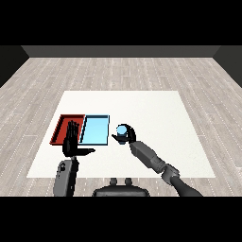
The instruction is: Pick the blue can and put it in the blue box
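Observation:
The blue can (pixel 122 131) stands upright just right of the light blue tray (pixel 95 129), and my right hand (pixel 128 136) has its fingers and thumb curled round it. Whether the can rests on the table or hangs a little above it I cannot tell. My left hand (pixel 71 142) is open with straight fingers pointing up and the thumb stuck out to the right. It partly covers the red tray (pixel 62 126). The light blue tray holds nothing.
The two trays lie side by side at the left of the white table (pixel 156 118). My right forearm (pixel 151 158) reaches in from the lower right. Wooden floor surrounds the table.

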You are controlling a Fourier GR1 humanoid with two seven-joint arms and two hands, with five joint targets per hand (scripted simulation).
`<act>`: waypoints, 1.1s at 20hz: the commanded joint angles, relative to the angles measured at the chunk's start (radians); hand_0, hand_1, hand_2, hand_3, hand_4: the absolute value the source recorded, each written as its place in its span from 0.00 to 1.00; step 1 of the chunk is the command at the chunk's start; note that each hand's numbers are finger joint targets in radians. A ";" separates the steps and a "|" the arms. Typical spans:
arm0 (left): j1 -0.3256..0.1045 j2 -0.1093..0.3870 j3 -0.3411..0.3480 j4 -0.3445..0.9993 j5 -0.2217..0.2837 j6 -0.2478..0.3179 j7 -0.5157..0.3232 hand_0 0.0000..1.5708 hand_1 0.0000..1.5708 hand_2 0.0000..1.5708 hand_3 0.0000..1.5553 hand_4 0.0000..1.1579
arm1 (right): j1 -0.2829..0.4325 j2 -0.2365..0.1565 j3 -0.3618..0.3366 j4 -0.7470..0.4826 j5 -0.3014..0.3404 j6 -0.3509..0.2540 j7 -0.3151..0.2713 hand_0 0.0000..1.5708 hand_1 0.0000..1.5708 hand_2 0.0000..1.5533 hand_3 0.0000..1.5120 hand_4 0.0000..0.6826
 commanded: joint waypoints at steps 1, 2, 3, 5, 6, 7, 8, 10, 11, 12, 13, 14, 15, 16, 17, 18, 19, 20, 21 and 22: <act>-0.019 0.003 -0.004 0.010 0.017 -0.021 0.004 0.00 0.00 0.00 0.00 0.00 | -0.052 0.000 -0.027 0.046 0.014 -0.001 0.029 0.99 0.99 0.96 0.95 1.00; 0.014 -0.005 0.000 0.023 0.005 -0.016 -0.042 0.00 0.00 0.00 0.00 0.00 | -0.036 0.000 -0.001 0.015 -0.003 -0.030 0.038 0.99 0.99 0.96 0.95 1.00; 0.024 0.010 -0.002 0.006 0.011 -0.040 -0.043 0.00 0.00 0.00 0.00 0.00 | 0.001 0.000 -0.037 -0.016 0.050 -0.029 0.026 0.99 0.99 0.96 0.95 0.99; -0.020 -0.003 -0.009 0.038 -0.006 -0.008 -0.011 0.00 0.00 0.00 0.00 0.00 | -0.038 0.000 -0.011 0.004 0.022 -0.019 -0.029 0.98 0.98 0.95 0.94 0.97; 0.015 -0.017 -0.031 0.033 -0.017 -0.015 -0.034 0.00 0.00 0.00 0.00 0.00 | -0.100 0.000 -0.075 0.038 0.059 0.002 0.016 0.97 0.97 0.94 0.94 0.97; 0.068 -0.003 -0.037 -0.003 -0.005 -0.044 -0.023 0.00 0.00 0.00 0.00 0.00 | -0.046 0.000 -0.064 -0.006 0.102 -0.012 0.000 0.96 0.96 0.94 0.93 0.96; 0.028 -0.006 -0.034 0.050 -0.025 -0.029 -0.041 0.00 0.00 0.00 0.00 0.00 | -0.024 0.000 -0.038 -0.047 0.083 -0.060 -0.020 0.96 0.96 0.94 0.94 0.96; 0.002 -0.011 -0.045 0.045 -0.056 0.009 -0.014 0.00 0.00 0.00 0.00 0.00 | -0.038 -0.019 -0.065 -0.134 0.125 -0.088 0.047 0.95 0.95 0.93 0.93 0.96; 0.008 0.017 -0.043 -0.045 -0.049 0.013 0.072 0.00 0.00 0.00 0.00 0.00 | -0.063 -0.001 -0.085 -0.045 0.133 -0.033 -0.007 0.95 0.95 0.94 0.93 0.96; -0.025 -0.010 -0.068 0.102 -0.092 0.005 -0.025 0.00 0.00 0.00 0.00 0.00 | -0.042 0.000 -0.063 -0.074 0.145 -0.049 0.003 0.94 0.94 0.93 0.93 0.95; -0.016 -0.023 -0.075 0.061 -0.098 0.033 0.005 0.00 0.00 0.00 0.00 0.00 | -0.045 -0.008 -0.091 -0.125 0.168 -0.099 0.021 0.94 0.94 0.94 0.93 0.94; -0.065 -0.030 -0.096 0.164 -0.085 0.034 -0.038 0.00 0.00 0.00 0.00 0.00 | -0.042 0.000 -0.081 -0.117 0.163 -0.068 -0.004 0.94 0.94 0.94 0.94 0.95; -0.007 -0.030 -0.137 0.093 -0.073 0.046 -0.015 0.00 0.00 0.00 0.00 0.00 | -0.088 -0.057 -0.102 -0.152 0.173 -0.061 0.045 0.95 0.95 0.94 0.93 0.95; 0.020 -0.030 -0.184 0.025 -0.071 0.073 0.047 0.00 0.00 0.00 0.00 0.00 | -0.064 -0.013 -0.111 -0.083 0.196 -0.016 -0.007 0.96 0.96 0.94 0.93 0.95; -0.007 -0.030 -0.140 0.093 -0.074 0.045 0.028 0.00 0.00 0.00 0.00 0.00 | -0.045 -0.037 -0.095 -0.199 0.217 -0.068 0.046 0.95 0.95 0.93 0.93 0.95; -0.080 -0.030 -0.135 0.153 -0.075 0.040 0.036 0.00 0.00 0.00 0.00 0.00 | -0.054 -0.023 -0.110 -0.174 0.223 -0.058 -0.005 0.94 0.94 0.93 0.93 0.95; -0.054 -0.031 -0.163 0.185 -0.071 0.043 -0.033 0.00 0.00 0.00 0.00 0.00 | -0.089 -0.040 -0.101 -0.179 0.239 -0.035 -0.002 0.93 0.93 0.92 0.93 0.97; -0.055 -0.031 -0.198 0.133 -0.046 0.068 0.046 0.00 0.00 0.00 0.00 0.00 | -0.066 -0.036 -0.093 -0.235 0.256 -0.070 0.016 0.92 0.92 0.92 0.93 0.97; -0.051 -0.031 -0.205 0.147 -0.042 0.045 0.039 0.00 0.00 0.00 0.00 0.00 | -0.043 -0.027 -0.107 -0.242 0.270 -0.082 -0.007 0.91 0.91 0.93 0.94 0.98; -0.082 -0.021 -0.153 0.113 -0.018 0.004 0.096 0.00 0.00 0.00 0.00 0.00 | -0.021 -0.066 -0.121 -0.298 0.269 -0.052 0.006 0.92 0.92 0.93 0.94 0.97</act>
